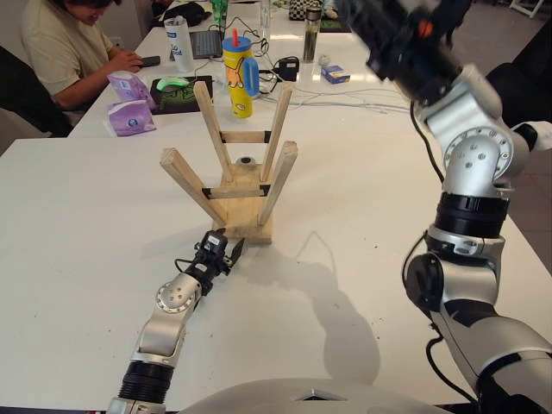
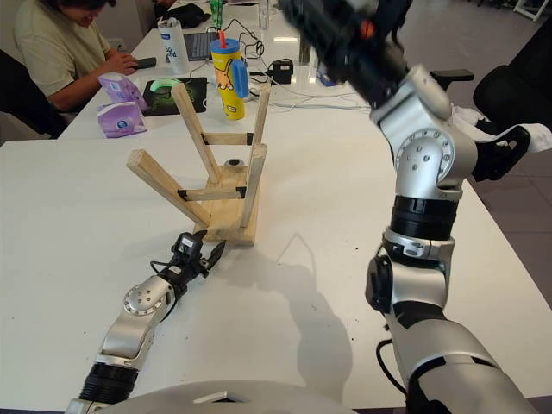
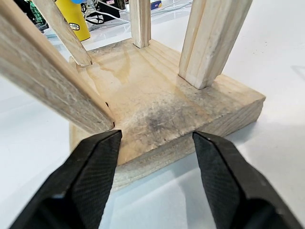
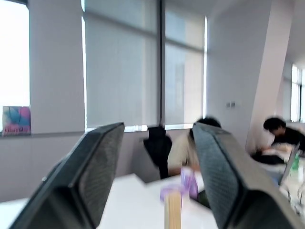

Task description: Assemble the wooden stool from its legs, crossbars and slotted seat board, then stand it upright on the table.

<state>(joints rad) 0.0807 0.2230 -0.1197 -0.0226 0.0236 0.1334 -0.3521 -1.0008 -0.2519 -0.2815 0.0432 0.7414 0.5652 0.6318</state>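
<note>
A smooth white table (image 1: 86, 259) is occupied near its middle by the pale, rough-grained wooden stool (image 1: 244, 185), laid upside down. Its thick rectangular seat board (image 3: 143, 109) lies on the tabletop, with square legs (image 1: 211, 121) splayed upward and thin crossbars (image 1: 244, 136) joined between them. The right gripper (image 4: 158, 128) is held high, its textured black fingers (image 4: 95, 171) parted and released. The left gripper (image 3: 156, 137) is set low, just beside the board's near edge, spread open. Slots in the board cannot be made out.

Yellow cup (image 1: 239, 82), purple packs (image 1: 131, 118), clear bottle (image 1: 178, 45), laptop (image 1: 207, 43).
</note>
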